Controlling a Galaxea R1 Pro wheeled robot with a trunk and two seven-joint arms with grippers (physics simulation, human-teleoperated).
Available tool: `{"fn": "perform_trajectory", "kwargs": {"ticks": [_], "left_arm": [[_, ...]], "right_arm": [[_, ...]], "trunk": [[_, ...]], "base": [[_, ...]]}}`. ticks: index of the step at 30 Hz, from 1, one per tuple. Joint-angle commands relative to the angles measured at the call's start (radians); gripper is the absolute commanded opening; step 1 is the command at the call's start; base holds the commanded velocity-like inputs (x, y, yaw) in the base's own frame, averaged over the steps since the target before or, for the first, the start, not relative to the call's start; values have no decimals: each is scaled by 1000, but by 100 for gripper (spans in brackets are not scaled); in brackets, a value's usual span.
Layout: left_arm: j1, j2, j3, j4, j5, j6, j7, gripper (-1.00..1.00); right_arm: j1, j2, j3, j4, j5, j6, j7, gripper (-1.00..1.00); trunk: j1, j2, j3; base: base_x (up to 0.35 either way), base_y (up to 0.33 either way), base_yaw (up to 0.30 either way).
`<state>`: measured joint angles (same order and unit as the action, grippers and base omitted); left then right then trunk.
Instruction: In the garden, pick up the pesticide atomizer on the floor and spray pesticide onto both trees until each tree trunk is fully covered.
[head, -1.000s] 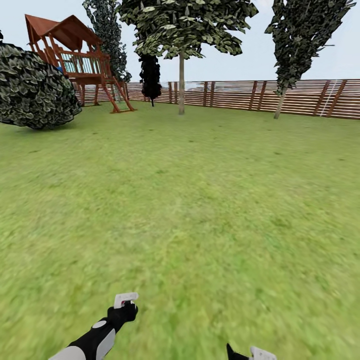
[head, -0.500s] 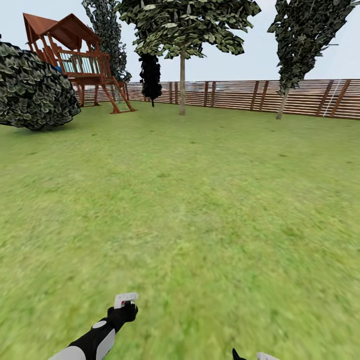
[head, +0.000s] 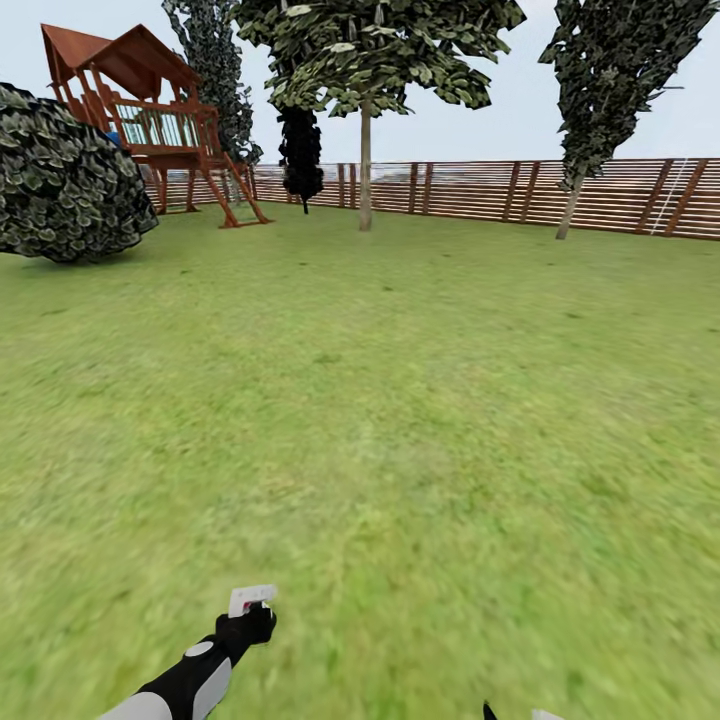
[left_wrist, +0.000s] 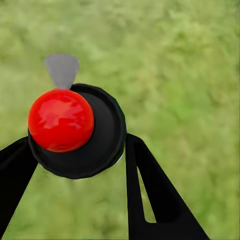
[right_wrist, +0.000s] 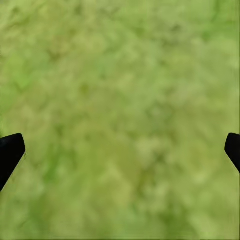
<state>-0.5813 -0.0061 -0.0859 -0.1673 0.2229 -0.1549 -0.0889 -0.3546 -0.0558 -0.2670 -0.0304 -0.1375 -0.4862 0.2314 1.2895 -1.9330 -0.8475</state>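
The pesticide atomizer (left_wrist: 75, 131) sits between the left gripper's (left_wrist: 80, 165) two black fingers, which are clamped against its round black body. In the left wrist view it is seen end-on: a black disc with a glossy red knob and a small grey nozzle, its long axis running straight toward the grass. In the head view the atomizer (head: 251, 599) is a small white-and-red top at the end of the left arm, low and left of centre. The right gripper (right_wrist: 120, 150) is spread wide, its fingertips at opposite edges over bare grass. Open lawn (head: 420, 400) stretches ahead to a slatted wooden fence (head: 480, 190). A pale-trunked tree (head: 365, 160) stands before the fence, another tree (head: 572, 200) farther right, a round bush (head: 65, 185) and a wooden playhouse (head: 150, 120) at left.
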Motion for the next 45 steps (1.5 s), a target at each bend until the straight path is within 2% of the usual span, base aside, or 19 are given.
{"fn": "perform_trajectory", "kwargs": {"ticks": [1,24,45], "left_arm": [[0,0,0,0,0,0,0,-100],[0,1,2,0,0,0,0,-100],[0,1,2,1,0,0,0,-100]], "right_arm": [[0,-1,0,-2,0,0,0,100],[0,-3,0,-2,1,0,0,100],[0,4,0,1,1,1,-1,100]], "trunk": [[0,0,0],[0,0,32],[0,0,33]], "base": [[337,0,0],[337,0,0],[337,0,0]]}}
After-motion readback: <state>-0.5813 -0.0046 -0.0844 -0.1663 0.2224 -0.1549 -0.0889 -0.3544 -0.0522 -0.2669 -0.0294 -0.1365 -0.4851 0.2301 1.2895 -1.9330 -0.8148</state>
